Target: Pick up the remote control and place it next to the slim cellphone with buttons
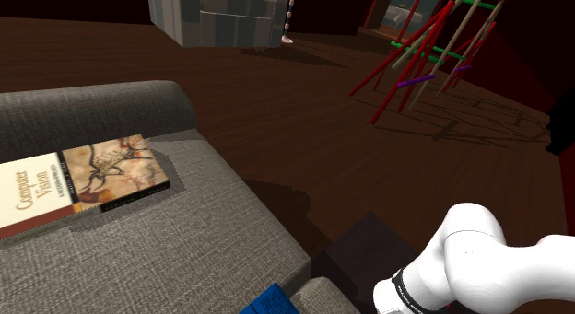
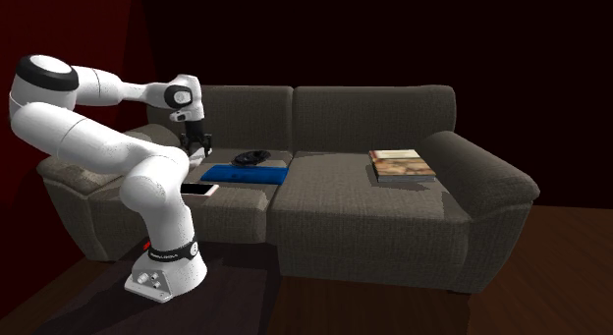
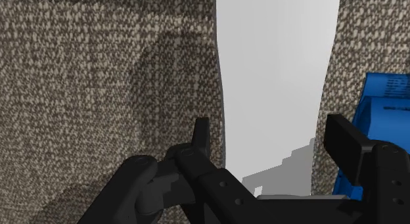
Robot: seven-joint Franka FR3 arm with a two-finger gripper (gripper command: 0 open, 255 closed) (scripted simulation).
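Two fingers [image 3: 202, 134] of gripper [image 2: 197, 146] spread, straddling white remote [image 3: 279, 71] on sofa cushion [image 3: 98, 91]; contact unconfirmed. Second exterior view: remote at gripper's 6 o'clock, blue book [image 2: 244, 173] at remote's 2 o'clock. We advise: lower squarely, centre, clamp long edges.

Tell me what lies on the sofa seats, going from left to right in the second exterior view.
white flat device → blue flat item → book with a picture cover
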